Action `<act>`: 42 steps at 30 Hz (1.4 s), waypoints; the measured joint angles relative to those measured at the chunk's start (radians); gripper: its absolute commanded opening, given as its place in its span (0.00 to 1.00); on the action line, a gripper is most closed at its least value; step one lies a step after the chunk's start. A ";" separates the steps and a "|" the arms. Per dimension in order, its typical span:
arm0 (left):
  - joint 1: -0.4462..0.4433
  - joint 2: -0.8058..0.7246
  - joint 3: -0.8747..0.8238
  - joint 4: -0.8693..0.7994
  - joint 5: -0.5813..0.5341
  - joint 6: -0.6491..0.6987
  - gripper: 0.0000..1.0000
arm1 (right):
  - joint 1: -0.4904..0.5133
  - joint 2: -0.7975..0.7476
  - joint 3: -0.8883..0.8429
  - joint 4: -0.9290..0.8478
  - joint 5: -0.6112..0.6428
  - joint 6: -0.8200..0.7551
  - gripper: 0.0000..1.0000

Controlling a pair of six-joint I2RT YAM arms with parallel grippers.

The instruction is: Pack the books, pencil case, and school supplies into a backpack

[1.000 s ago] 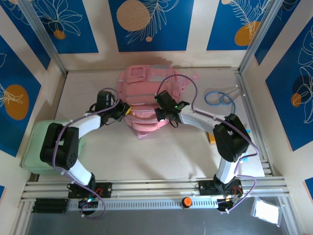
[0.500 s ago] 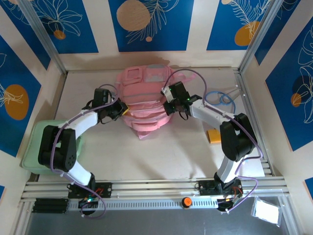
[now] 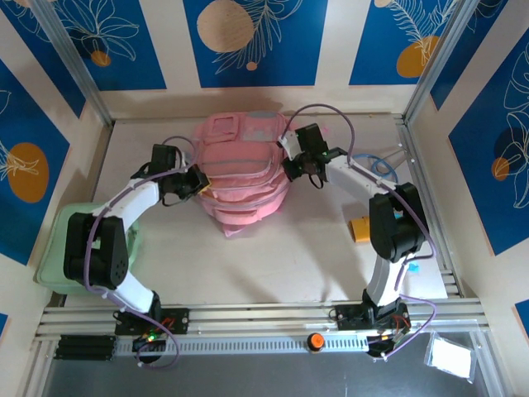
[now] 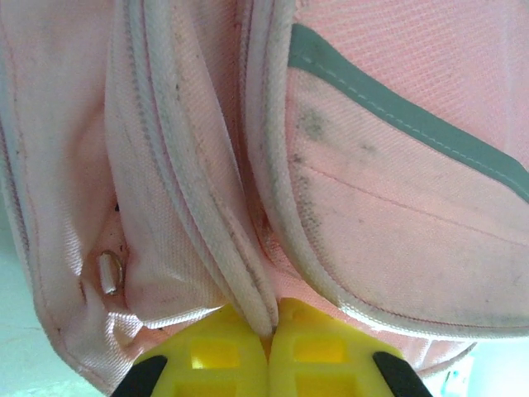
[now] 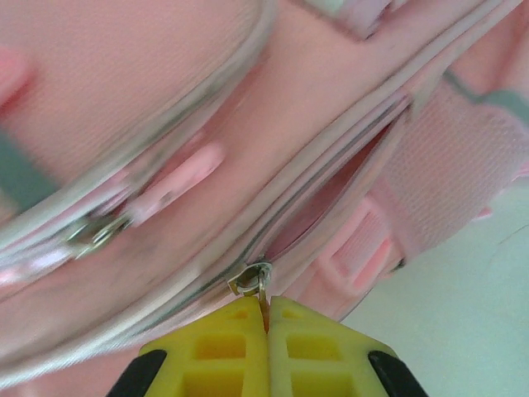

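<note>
While the backpack (image 3: pixel 242 188) lies between your 2 grippers, your left gripper (image 3: pixel 201 179) pinches its left-side piped seam (image 4: pixel 248 281) and your right gripper (image 3: pixel 291 168) pinches the zipper pull (image 5: pixel 252 279) on its right.

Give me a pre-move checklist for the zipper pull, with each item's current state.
1. Right gripper shut on the zipper pull: ok.
2. Left gripper pinching the backpack by its piping to brace it: ok.
3. Zipper closed beyond the pull: not ok, a gap shows along the track in the right wrist view.
4. Contents packed inside: cannot tell.
5. Blue cable loop apart from the right gripper: ok in the top view.
</note>
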 measured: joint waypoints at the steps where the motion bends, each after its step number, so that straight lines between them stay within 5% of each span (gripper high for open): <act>1: 0.002 0.003 0.010 -0.016 0.000 0.021 0.00 | -0.003 0.026 0.031 0.001 0.018 0.011 0.05; 4: 0.003 0.012 0.021 -0.039 0.004 0.065 0.00 | -0.012 0.099 0.132 -0.026 0.068 0.074 0.11; 8: 0.005 0.021 0.025 -0.050 0.013 0.100 0.01 | -0.025 0.165 0.254 -0.094 0.127 0.206 0.36; 17: 0.007 -0.063 0.027 -0.174 -0.068 0.220 0.53 | -0.064 0.082 0.237 -0.177 0.084 0.383 0.67; 23: -0.091 -0.143 0.100 -0.243 -0.179 0.356 0.72 | -0.064 -0.094 0.092 -0.155 -0.081 0.471 0.71; 31: -0.314 -0.018 0.301 -0.275 -0.303 0.658 0.73 | -0.063 -0.156 -0.029 -0.076 -0.232 0.580 0.71; 42: -0.347 0.178 0.404 -0.294 -0.376 1.001 0.72 | -0.067 -0.156 -0.053 -0.011 -0.328 0.652 0.71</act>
